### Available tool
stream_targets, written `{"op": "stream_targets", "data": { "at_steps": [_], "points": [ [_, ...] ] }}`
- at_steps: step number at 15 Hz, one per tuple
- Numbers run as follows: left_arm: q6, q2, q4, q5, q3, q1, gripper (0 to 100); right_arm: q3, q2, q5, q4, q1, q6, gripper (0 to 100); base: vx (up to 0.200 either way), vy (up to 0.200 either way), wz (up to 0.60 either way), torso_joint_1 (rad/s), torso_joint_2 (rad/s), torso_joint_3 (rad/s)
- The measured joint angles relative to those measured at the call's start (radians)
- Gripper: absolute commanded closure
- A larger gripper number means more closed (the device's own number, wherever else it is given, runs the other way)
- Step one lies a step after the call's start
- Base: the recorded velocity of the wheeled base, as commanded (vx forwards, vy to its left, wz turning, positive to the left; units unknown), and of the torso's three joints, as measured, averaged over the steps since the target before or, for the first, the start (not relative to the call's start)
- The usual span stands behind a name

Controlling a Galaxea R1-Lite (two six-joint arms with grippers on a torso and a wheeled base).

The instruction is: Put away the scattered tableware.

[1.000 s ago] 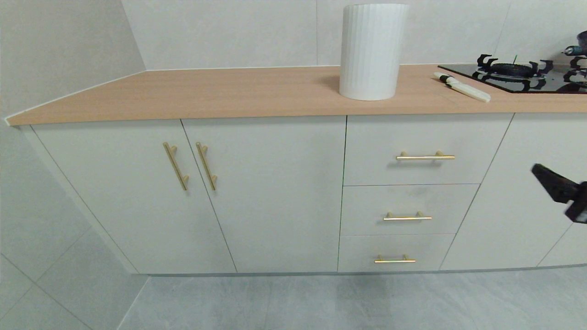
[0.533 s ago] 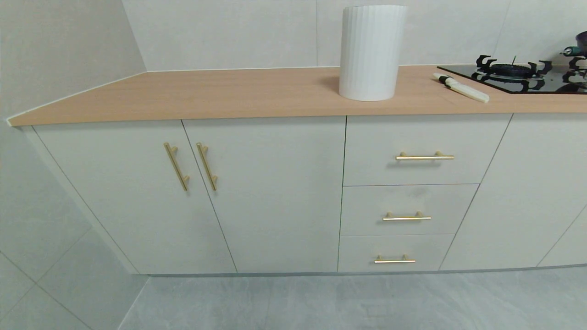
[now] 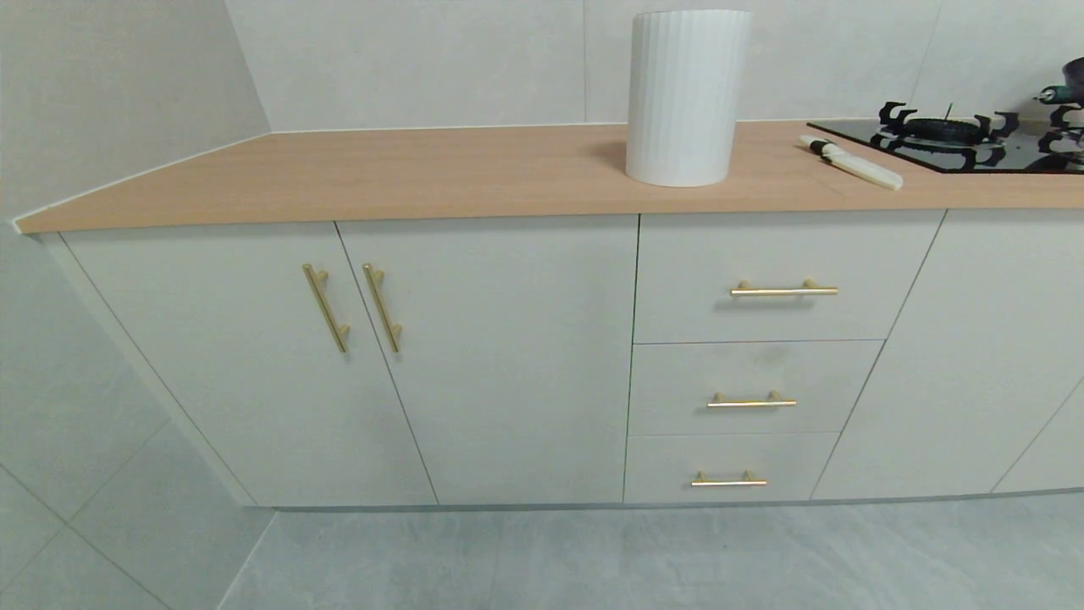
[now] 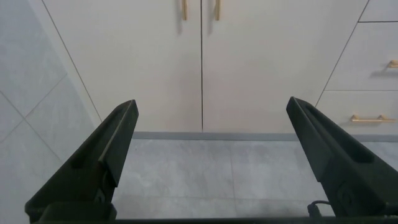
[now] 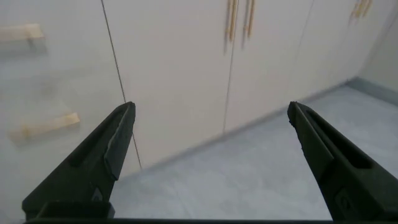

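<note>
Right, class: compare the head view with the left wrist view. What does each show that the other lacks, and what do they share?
Head view adds: the wooden countertop, carrying a white ribbed container, a knife lying apart to its right, and the stove beyond. Left wrist view adds: the left gripper, open, facing the cabinet base. Shared: the double cabinet doors with gold handles, the drawers beside them, and the grey tiled floor.

One knife (image 3: 851, 163), one canister (image 3: 688, 95) (ribbed) — three drawers (image 3: 754, 373)
</note>
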Motion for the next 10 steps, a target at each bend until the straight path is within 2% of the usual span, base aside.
{"op": "stream_targets", "data": {
  "at_steps": [2,5,7,10],
  "points": [
    [0.0,0.0,0.0,0.0,0.0,0.0,0,0.005,-0.017,0.092,0.038,-0.007,0.036,0,0.0,0.0,0.0,0.0,0.0,0.0],
    [0.0,0.0,0.0,0.0,0.0,0.0,0,0.007,-0.027,0.427,0.114,-0.009,0.083,0,0.0,0.0,0.0,0.0,0.0,0.0],
    [0.0,0.0,0.0,0.0,0.0,0.0,0,0.007,-0.029,0.484,0.14,-0.009,0.073,0,0.0,0.0,0.0,0.0,0.0,0.0],
    [0.0,0.0,0.0,0.0,0.0,0.0,0,0.007,-0.03,0.489,0.143,-0.007,0.065,0,0.0,0.0,0.0,0.0,0.0,0.0]
  ]
}}
